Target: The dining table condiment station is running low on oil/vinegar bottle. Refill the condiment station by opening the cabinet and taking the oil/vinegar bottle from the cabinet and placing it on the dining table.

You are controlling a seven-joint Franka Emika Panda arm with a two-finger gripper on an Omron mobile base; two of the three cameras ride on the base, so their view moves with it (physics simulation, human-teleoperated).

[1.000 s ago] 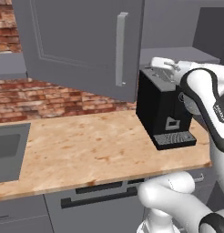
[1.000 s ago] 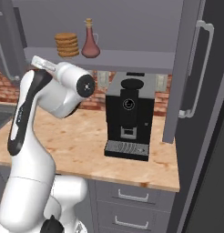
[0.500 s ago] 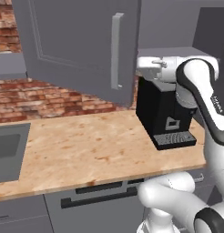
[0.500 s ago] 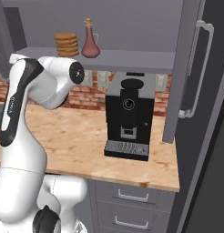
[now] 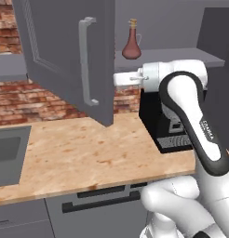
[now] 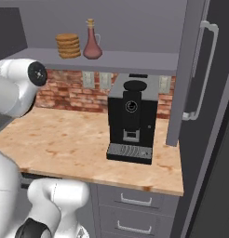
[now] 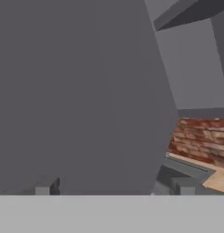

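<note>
The oil/vinegar bottle (image 5: 131, 44) (image 6: 92, 41), a reddish-brown flask with a cork, stands upright on the shelf of the open grey cabinet (image 5: 181, 56). The cabinet's left door (image 5: 65, 56) is swung out over the counter, its silver bar handle (image 5: 87, 60) facing the camera. My wrist (image 5: 130, 78) reaches in below the shelf, up against the inner side of that door, and the door's edge hides the fingers there. In the hand view my gripper (image 7: 114, 188) is open, fingertips (image 7: 43, 187) wide apart, close to the door's flat grey face (image 7: 77, 91). The dining table is out of view.
A stack of round biscuits (image 6: 68, 45) sits beside the bottle. A black coffee machine (image 6: 131, 123) stands on the wooden counter (image 5: 79, 153) under the shelf. The right cabinet door (image 6: 200, 69) hangs open. A steel sink (image 5: 7, 153) lies at the left, grey drawers (image 6: 130, 204) below.
The left cabinet door has swung further open, uncovering the bottle and shelf in the left base view. My arm has swept left, following the door.
</note>
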